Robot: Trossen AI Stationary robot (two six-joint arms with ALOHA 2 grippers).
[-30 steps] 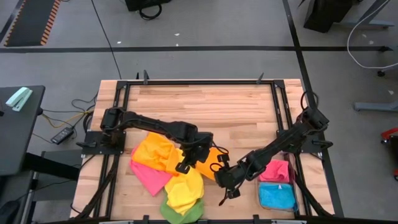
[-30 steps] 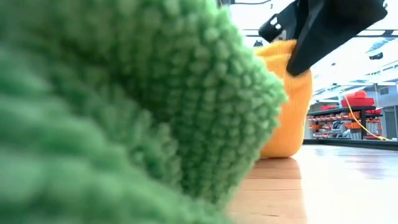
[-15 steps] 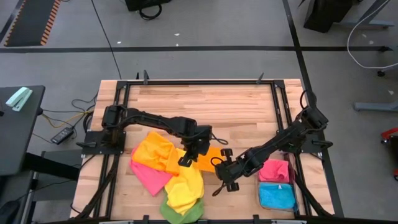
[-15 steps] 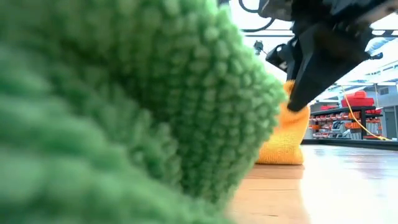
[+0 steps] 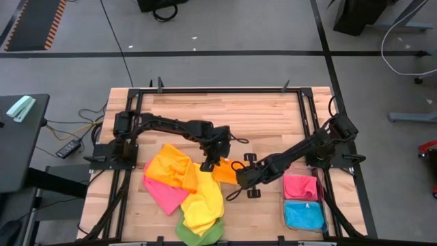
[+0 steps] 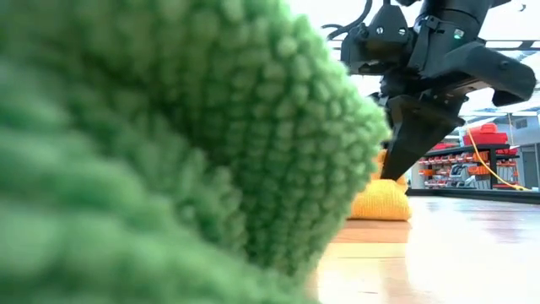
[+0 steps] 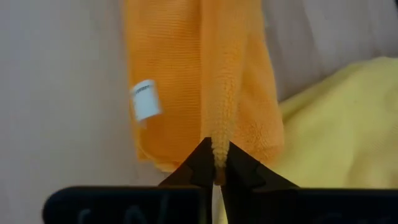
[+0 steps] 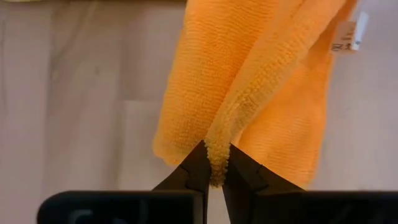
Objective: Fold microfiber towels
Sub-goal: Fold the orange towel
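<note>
While a green towel (image 6: 152,152) crowds the low camera, both grippers pinch one orange towel (image 5: 224,171).

Around it lie a heap of yellow (image 5: 203,205), pink (image 5: 162,191) and orange cloths, plus a clear bin (image 5: 321,205) with pink and blue ones. A white tag (image 7: 145,99) shows, its print unreadable. Left gripper (image 7: 215,163) and right gripper (image 8: 215,167) each clamp a fuzzy folded edge mid-table.
</note>
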